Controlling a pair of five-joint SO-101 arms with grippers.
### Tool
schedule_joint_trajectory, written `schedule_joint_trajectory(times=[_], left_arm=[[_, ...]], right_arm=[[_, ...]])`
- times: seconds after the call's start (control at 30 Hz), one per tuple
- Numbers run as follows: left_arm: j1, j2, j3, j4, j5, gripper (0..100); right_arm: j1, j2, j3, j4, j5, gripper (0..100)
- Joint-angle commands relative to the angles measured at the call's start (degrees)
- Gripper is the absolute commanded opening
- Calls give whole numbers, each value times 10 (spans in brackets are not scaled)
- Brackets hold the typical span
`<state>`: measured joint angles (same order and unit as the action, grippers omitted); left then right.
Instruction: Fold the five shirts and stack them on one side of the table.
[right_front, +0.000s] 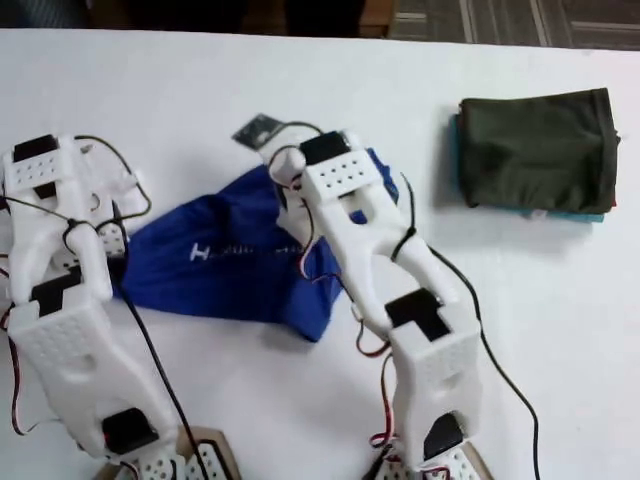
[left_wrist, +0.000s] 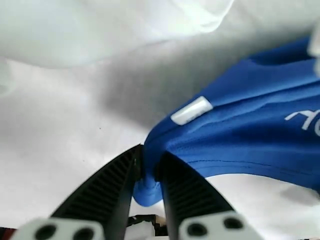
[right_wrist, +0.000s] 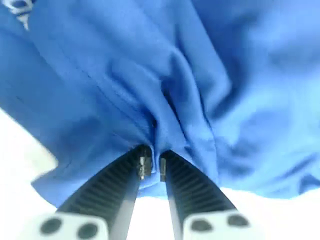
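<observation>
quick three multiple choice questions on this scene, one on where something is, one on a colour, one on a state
1. Where does the folded stack lie relative to the blue shirt?
A. on top of it
B. apart from it, on the right arm's side
C. beneath it

2. What colour is the stack's top shirt?
A. dark green
B. yellow
C. white

3. The left gripper is:
A. open over bare table
B. holding the stack
C. shut on the blue shirt

Answers: B, bare table lies between the two; A, dark green fabric covers the stack; C, its fingers pinch the shirt's edge.
</observation>
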<state>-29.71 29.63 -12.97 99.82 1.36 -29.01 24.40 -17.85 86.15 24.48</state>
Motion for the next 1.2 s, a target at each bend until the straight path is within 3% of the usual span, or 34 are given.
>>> schedule_joint_trajectory(times=[0.0, 0.53, 1.17], left_arm=[[-8, -38, -15, 4, -3, 26], [-6, -38, -15, 4, -3, 26], [-5, -38, -15, 4, -3, 26]], right_arm=[[7, -58, -22, 7, 2, 24], [1, 42, -25, 1, 2, 54], [1, 46, -25, -42, 4, 63]])
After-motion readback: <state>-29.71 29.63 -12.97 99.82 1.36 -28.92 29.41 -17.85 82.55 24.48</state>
